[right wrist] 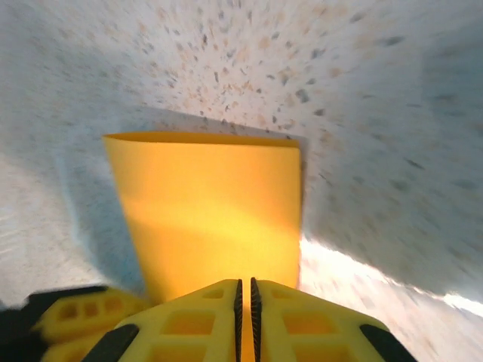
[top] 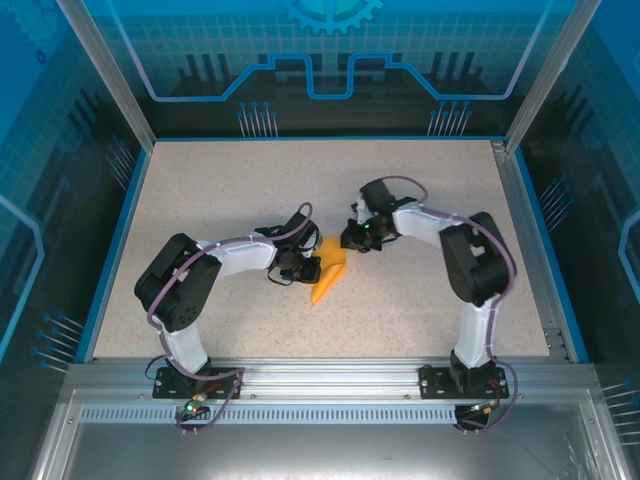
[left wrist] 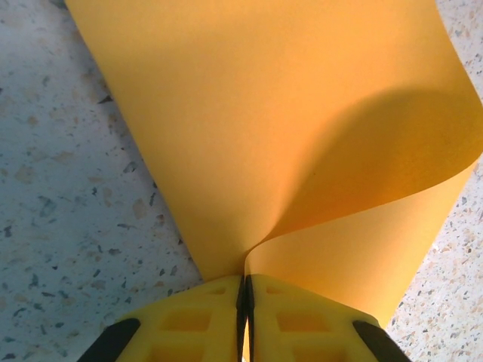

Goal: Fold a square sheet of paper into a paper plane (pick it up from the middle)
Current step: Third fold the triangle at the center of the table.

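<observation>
table (top: 420, 300): speckled, bare around centre.
paper (top: 330, 272): kept at table middle, pinched by left gripper only. already doubled into narrow tapering strip, loose flap seen curling near left grip. finished dart not yet formed. judged mid-task, nose and wing creases left.
left gripper (left wrist: 245, 283): clamped tight on paper fold.
right gripper (right wrist: 244, 286): jaws slightly apart, moving above paper, nothing held.
</observation>
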You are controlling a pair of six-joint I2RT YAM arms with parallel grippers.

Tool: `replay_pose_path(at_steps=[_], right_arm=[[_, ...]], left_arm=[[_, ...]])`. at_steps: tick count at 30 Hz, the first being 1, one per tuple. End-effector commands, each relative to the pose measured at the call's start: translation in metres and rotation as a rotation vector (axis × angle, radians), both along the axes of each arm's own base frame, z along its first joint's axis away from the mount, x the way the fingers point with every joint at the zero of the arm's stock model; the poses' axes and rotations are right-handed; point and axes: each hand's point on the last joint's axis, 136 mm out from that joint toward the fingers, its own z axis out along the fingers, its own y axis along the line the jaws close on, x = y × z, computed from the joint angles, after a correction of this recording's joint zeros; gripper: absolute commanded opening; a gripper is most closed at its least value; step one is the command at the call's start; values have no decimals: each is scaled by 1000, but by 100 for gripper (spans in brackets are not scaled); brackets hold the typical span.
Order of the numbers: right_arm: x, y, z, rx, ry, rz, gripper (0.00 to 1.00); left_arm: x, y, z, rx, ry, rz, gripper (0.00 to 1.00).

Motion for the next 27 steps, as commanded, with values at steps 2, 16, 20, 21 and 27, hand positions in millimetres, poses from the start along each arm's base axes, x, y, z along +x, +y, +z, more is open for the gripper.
replay_pose_path(at_steps=[2,16,20,21,27], right_arm=[[6,-23,57,73,-187,-95,13],[-9,6,13,22,-81,18,11],[5,22,-11,-30,-33,59,11],[8,25,-13,-35,-31,67,11],[10,31,-41,-100,28,103,11]], left_arm=[[0,4,-12,39,16,-24,12],[-1,4,-11,41,15,-48,12],[-1,4,-10,43,16,-48,12],[-1,4,-10,43,14,-48,12],[0,3,-6,39,8,-56,12]])
